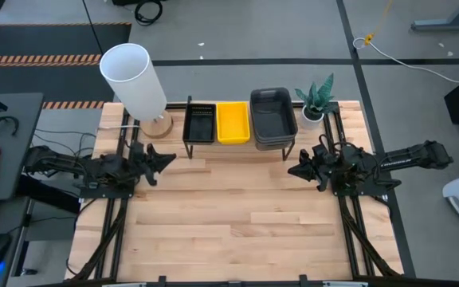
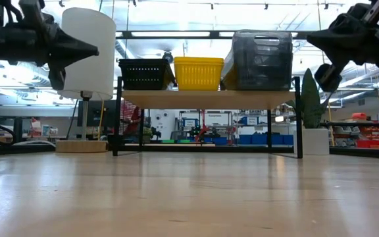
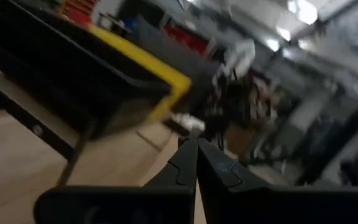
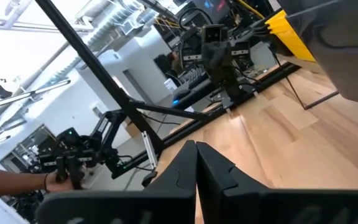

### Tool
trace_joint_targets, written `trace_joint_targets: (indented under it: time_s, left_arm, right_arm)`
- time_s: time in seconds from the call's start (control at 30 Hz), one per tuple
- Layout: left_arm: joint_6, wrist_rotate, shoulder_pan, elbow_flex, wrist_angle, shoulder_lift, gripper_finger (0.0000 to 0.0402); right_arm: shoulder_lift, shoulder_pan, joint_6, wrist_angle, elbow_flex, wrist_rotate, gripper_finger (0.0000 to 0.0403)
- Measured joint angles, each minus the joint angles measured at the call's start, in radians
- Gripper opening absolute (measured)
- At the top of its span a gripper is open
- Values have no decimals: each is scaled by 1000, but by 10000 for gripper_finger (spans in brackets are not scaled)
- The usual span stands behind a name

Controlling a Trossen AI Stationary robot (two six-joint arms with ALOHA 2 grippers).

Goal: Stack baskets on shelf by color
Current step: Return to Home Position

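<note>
The shelf (image 1: pixel 237 147) (image 2: pixel 206 99) stands at the table's far edge. On it, left to right, sit a black slotted basket (image 1: pixel 199 123) (image 2: pixel 143 74), a yellow basket (image 1: pixel 233 122) (image 2: pixel 199 72) and a stack of dark grey baskets (image 1: pixel 272 117) (image 2: pixel 263 60). My left gripper (image 1: pixel 172 159) (image 2: pixel 96 49) (image 3: pixel 197 147) hovers shut, empty, left of the shelf and above the table. My right gripper (image 1: pixel 291 170) (image 2: pixel 310 38) (image 4: pixel 196 147) hovers shut, empty, near the shelf's right end.
A white cylindrical lamp (image 1: pixel 138 84) (image 2: pixel 87 56) on a round wooden base stands left of the shelf. A small potted plant (image 1: pixel 315 102) (image 2: pixel 311 108) stands at its right end. Bare wooden tabletop (image 1: pixel 237 223) stretches in front. A person's hand (image 4: pixel 58 179) shows beyond the table.
</note>
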Motion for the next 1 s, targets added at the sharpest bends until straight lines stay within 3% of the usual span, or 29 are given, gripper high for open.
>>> trace_joint_targets:
  time_s: [0.23, 0.57, 1.0]
  left_arm:
    - [28, 30, 0, 0, -121, 0, 17]
    - [-1, 84, 0, 0, -300, 0, 16]
    - [-2, 83, 0, 0, -307, 0, 22]
  right_arm:
    - [0, -2, -72, -34, 0, 0, 12]
    - [1, -2, -336, -201, 0, -3, 14]
    - [0, -2, -332, -197, 0, -4, 13]
